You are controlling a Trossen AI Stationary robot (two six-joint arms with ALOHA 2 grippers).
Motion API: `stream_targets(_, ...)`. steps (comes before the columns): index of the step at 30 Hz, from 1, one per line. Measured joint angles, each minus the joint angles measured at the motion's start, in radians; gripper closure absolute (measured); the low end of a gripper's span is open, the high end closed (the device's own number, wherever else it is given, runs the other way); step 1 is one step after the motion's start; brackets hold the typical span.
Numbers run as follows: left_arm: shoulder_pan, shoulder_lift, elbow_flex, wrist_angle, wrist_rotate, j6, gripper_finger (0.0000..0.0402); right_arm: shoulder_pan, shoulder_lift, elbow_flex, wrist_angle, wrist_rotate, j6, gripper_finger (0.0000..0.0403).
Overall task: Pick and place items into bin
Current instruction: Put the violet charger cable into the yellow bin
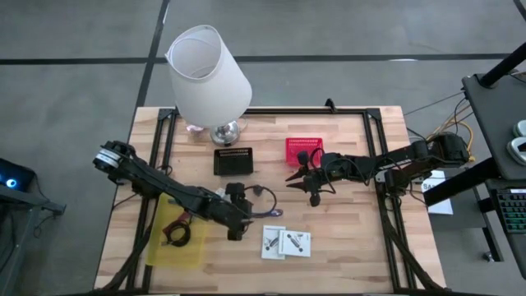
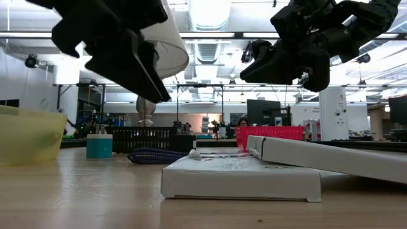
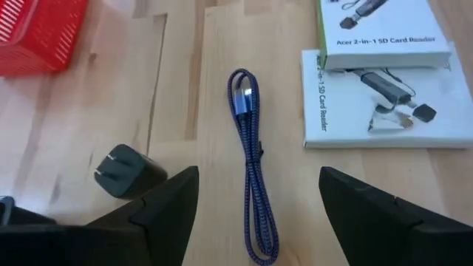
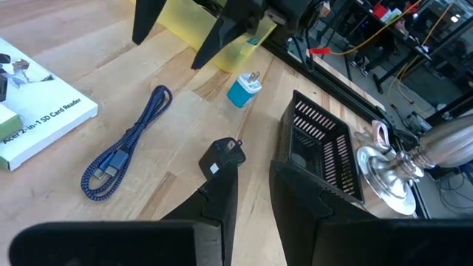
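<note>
- Your left gripper [image 3: 259, 193] hangs over the blue braided cable [image 3: 250, 159] with its jaws spread wide, gripping nothing; the cable lies folded flat on the wood in the centre of the left wrist frame.
- A black plug [image 3: 127, 171] sits at lower left of that frame, and two white card reader boxes [image 3: 373, 103] at upper right.
- Your right gripper [image 4: 253, 196] hovers mid-table beside the red basket [image 1: 302, 151], fingers nearly together, nothing in them.
- The yellow bin [image 1: 175, 238] is at lower left in the high view.
</note>
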Motion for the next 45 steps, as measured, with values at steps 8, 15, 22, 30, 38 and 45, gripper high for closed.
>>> stream_targets(8, 0.000, 0.056, -0.074, 0.105, 0.032, -0.028, 0.0139, 0.000, 0.000, 0.000, -0.001, 0.002, 0.000, 0.0335)
stream_targets(15, 0.000, 0.105, -0.071, 0.113, 0.035, -0.027, 0.0139, 0.000, 0.000, 0.000, 0.000, 0.002, 0.000, 0.0335)
stream_targets(22, 0.013, 0.130, -0.070, 0.107, 0.034, -0.027, 0.0139, 0.000, 0.000, 0.000, 0.000, 0.002, 0.000, 0.0335)
stream_targets(30, 0.041, 0.155, -0.070, 0.105, 0.053, -0.030, 0.0139, 0.000, 0.000, 0.000, 0.000, 0.002, 0.000, 0.0335)
stream_targets(38, 0.054, 0.161, -0.069, 0.105, 0.079, -0.031, 0.0146, 0.000, 0.000, 0.000, 0.000, 0.001, 0.000, 0.0335)
stream_targets(45, 0.068, 0.167, -0.068, 0.106, 0.126, -0.031, 0.0192, 0.000, 0.000, 0.000, 0.000, 0.001, 0.000, 0.0335)
